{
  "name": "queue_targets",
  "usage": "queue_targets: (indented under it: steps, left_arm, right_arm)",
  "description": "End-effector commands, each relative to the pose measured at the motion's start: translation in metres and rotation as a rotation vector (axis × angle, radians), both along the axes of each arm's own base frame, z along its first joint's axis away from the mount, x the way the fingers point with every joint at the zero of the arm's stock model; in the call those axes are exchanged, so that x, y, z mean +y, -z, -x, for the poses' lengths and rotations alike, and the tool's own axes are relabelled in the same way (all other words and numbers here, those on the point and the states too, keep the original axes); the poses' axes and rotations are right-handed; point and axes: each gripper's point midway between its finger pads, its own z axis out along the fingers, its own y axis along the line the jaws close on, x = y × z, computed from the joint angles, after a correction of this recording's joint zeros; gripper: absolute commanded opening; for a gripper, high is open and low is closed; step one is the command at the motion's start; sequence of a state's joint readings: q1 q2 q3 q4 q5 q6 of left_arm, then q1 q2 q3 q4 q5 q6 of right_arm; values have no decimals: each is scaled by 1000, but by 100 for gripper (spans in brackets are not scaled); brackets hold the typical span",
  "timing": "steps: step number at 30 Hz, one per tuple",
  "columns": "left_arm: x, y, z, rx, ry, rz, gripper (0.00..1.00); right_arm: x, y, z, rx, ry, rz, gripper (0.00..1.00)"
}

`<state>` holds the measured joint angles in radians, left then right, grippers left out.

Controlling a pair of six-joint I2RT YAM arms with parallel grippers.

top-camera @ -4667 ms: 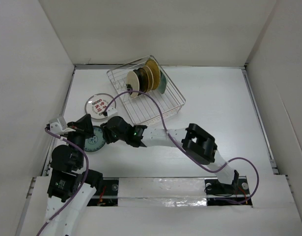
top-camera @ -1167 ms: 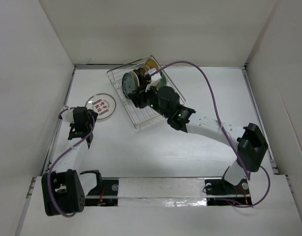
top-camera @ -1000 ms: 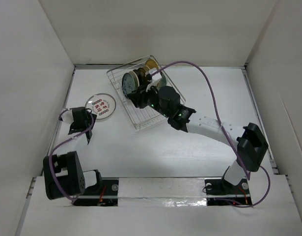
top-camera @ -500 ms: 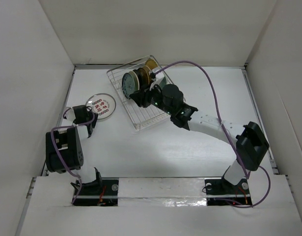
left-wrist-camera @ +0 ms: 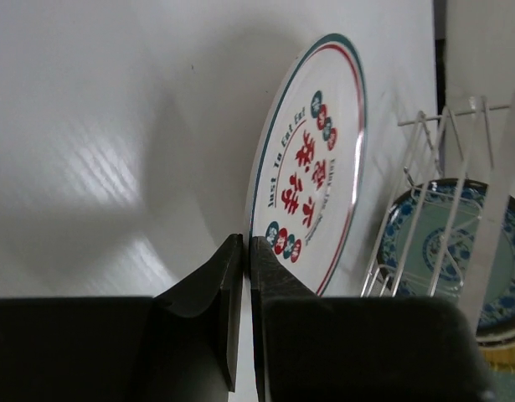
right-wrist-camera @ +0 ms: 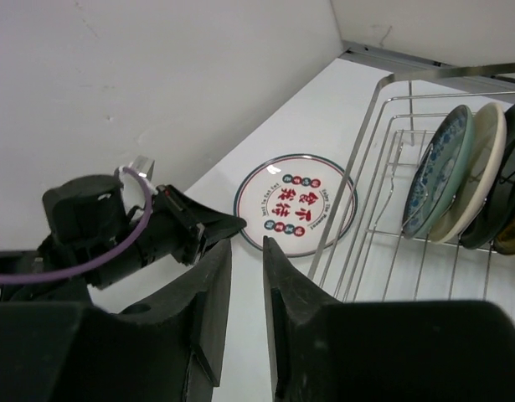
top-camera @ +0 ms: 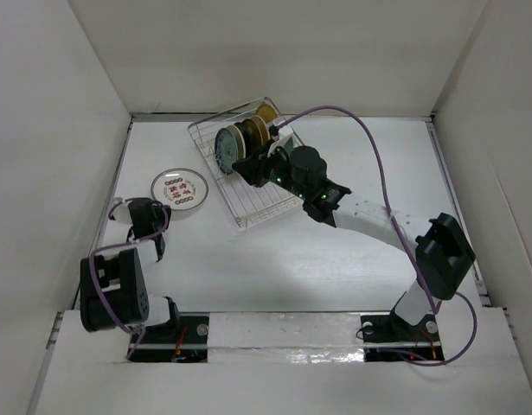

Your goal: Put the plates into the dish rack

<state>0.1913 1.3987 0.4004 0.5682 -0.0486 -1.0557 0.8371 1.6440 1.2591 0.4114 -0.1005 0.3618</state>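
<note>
The teal plate is off the table now and stands at the front of the row in the dish rack. The right gripper has let go and eased back. The left arm's elbow has folded back, and the left gripper has snapped shut on the rim of the red-marked plate.

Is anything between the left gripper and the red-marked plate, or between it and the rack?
Nothing visible lies between the left gripper and the plate it holds. The right gripper hangs over the rack.
</note>
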Motion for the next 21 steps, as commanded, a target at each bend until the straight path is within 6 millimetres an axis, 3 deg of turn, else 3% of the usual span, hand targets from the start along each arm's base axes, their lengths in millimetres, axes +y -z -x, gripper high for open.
queue_targets:
  steps: [1, 2, 4, 5, 7, 8, 12, 15, 16, 17, 21]
  left_arm:
    - [6, -41, 6, -190, -40, -40, 0]
    - [7, -62, 8, -255, -48, -56, 0]
    - [13, -69, 17, -263, -79, -88, 0]
    - [14, -82, 23, -291, -88, -105, 0]
    - [18, -93, 31, -315, -108, -134, 0]
    - [18, -108, 36, -350, -108, -155, 0]
    - [15, -141, 52, -414, -93, -206, 0]
    - [2, -173, 64, -476, -19, -244, 0]
    - [-7, -180, 66, -495, 29, -246, 0]
    - [-12, -200, 73, -545, 49, -262, 0]
    - [-39, -222, 90, -601, 196, -292, 0]
  right_arm:
    - [-2, -31, 10, -59, -44, -67, 26]
    - [-2, -32, 11, -58, -49, -72, 25]
    - [1, -30, 14, -51, -74, -72, 21]
    - [3, -32, 15, -51, -84, -76, 18]
    - [5, -27, 13, -38, -104, -71, 3]
    - [7, -28, 13, -39, -112, -73, 0]
    - [20, -23, 20, -25, -175, -61, 0]
    - [29, -17, 24, 8, -223, -65, 40]
    - [31, -14, 25, 18, -237, -57, 63]
    - [34, -6, 24, 33, -244, -41, 69]
    - [38, 2, 17, 57, -251, -26, 84]
